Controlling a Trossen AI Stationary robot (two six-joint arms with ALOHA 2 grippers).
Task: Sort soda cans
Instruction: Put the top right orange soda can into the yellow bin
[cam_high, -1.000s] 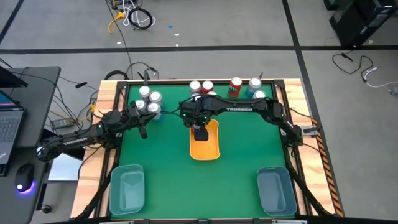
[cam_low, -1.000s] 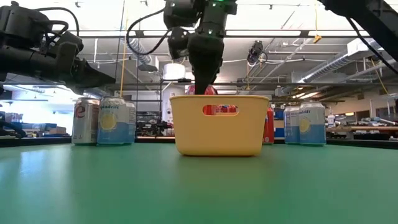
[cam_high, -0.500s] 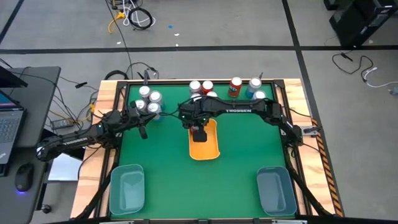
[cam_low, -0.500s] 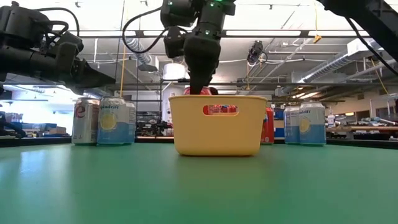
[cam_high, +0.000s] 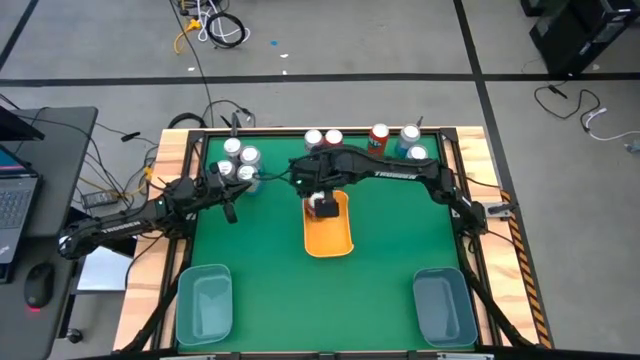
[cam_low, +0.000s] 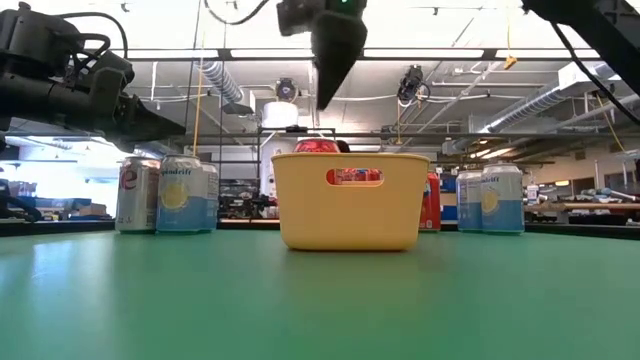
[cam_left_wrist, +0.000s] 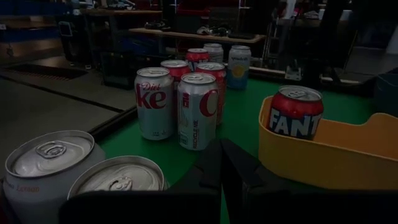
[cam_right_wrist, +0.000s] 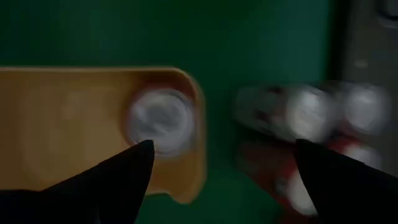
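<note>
A shiny red metal soda can (cam_left_wrist: 296, 112) with a silver top stands upright in the far end of the smooth yellow plastic bin (cam_low: 349, 205). The right gripper (cam_right_wrist: 224, 177) hangs above it, fingers spread wide, holding nothing. The left gripper (cam_left_wrist: 219, 163) sits pinched shut by the silver cans (cam_high: 240, 164). The right wrist view is blurry.

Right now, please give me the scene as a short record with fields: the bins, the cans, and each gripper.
yellow bin: centre of the green table, holds one upright red Fanta can at its far end
right gripper: open, above the Fanta can, holding nothing
left gripper: shut, empty, near the left can group
Diet Coke cans: upright on the table, outside the bins
blue-grey bins: two, at the near corners; no cans visible inside
</note>
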